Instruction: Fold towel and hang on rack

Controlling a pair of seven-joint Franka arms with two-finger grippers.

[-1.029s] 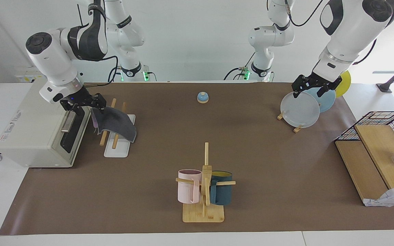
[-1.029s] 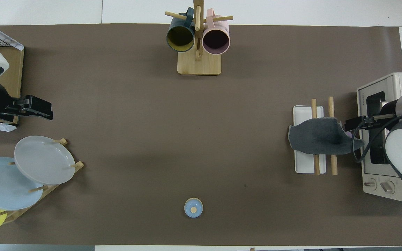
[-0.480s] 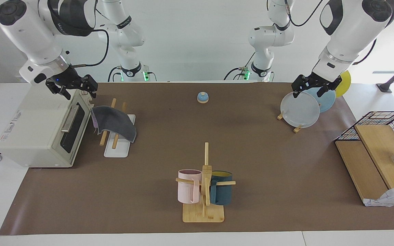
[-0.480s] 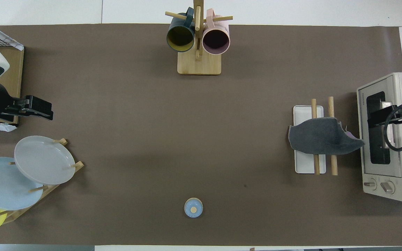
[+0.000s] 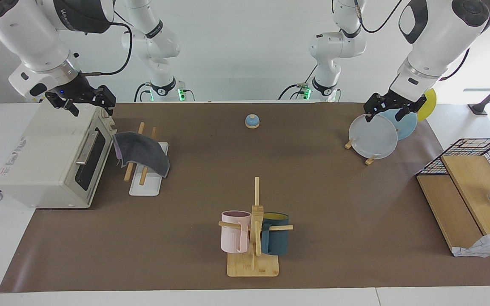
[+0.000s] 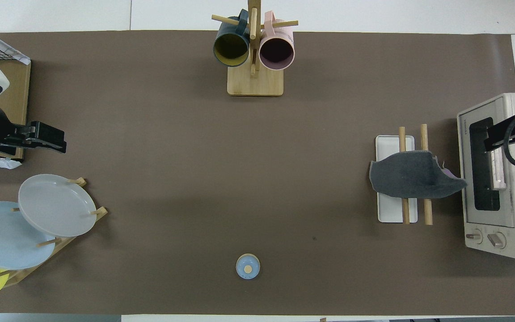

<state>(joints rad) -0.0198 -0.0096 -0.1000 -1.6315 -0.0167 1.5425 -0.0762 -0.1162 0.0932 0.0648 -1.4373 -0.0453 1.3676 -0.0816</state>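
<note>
The towel (image 5: 142,151) hangs draped over both wooden rods of the rack (image 5: 145,187), dark grey face up, with a purple edge showing toward the toaster oven. It also shows in the overhead view (image 6: 411,180), lying on the rack (image 6: 389,211). My right gripper (image 5: 84,103) is open and empty, raised over the toaster oven and clear of the towel; it shows in the overhead view too (image 6: 492,139). My left gripper (image 5: 391,111) is open and empty and waits over the plate stand at the left arm's end of the table; it also shows in the overhead view (image 6: 54,141).
A toaster oven (image 5: 45,161) stands beside the rack at the right arm's end. A wooden mug stand (image 5: 253,238) with pink and teal mugs is farthest from the robots. A plate stand (image 5: 374,136), a blue bell (image 5: 252,121) and a wire basket with boards (image 5: 479,170) also stand here.
My right gripper let go of the towel's edge beside the oven, then rose and drew back over the toaster oven. The towel stays draped on the rack. The left arm has not moved.
</note>
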